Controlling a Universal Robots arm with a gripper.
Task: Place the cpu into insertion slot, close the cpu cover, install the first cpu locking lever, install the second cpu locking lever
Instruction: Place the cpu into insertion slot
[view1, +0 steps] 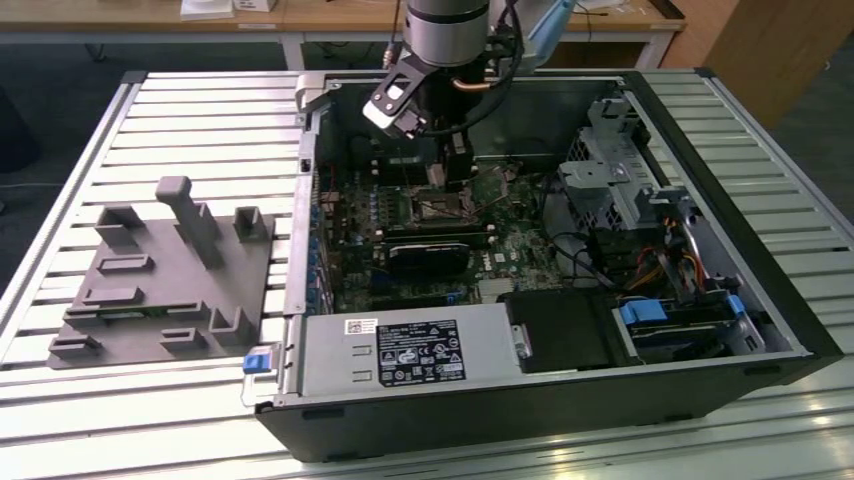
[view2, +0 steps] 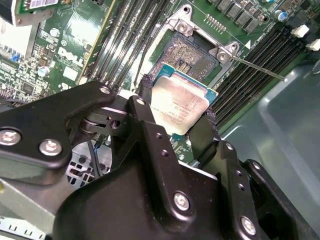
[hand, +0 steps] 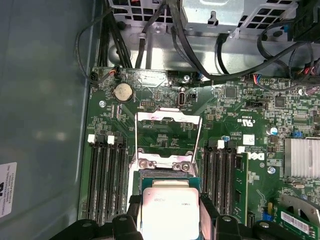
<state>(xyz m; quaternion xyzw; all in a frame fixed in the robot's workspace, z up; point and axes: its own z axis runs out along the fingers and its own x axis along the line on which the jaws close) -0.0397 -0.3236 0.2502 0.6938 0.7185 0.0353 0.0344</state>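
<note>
The claw (view2: 177, 102) was clamped on the small flat square silver-tan cpu (view2: 175, 107), held just above the square black insertion slot (view2: 195, 52) at the middle of the green motherboard (hand: 235, 140); thin silver-grey frame cpu cover (hand: 168, 117) stood open, so I judged no step complete.

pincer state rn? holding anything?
Pincer: closed on the cpu, not yet in the insertion slot.

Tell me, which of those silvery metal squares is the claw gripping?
The cpu, the solid flat plate held in the gripper; the cpu cover is a windowed frame, untouched beyond it.
</note>
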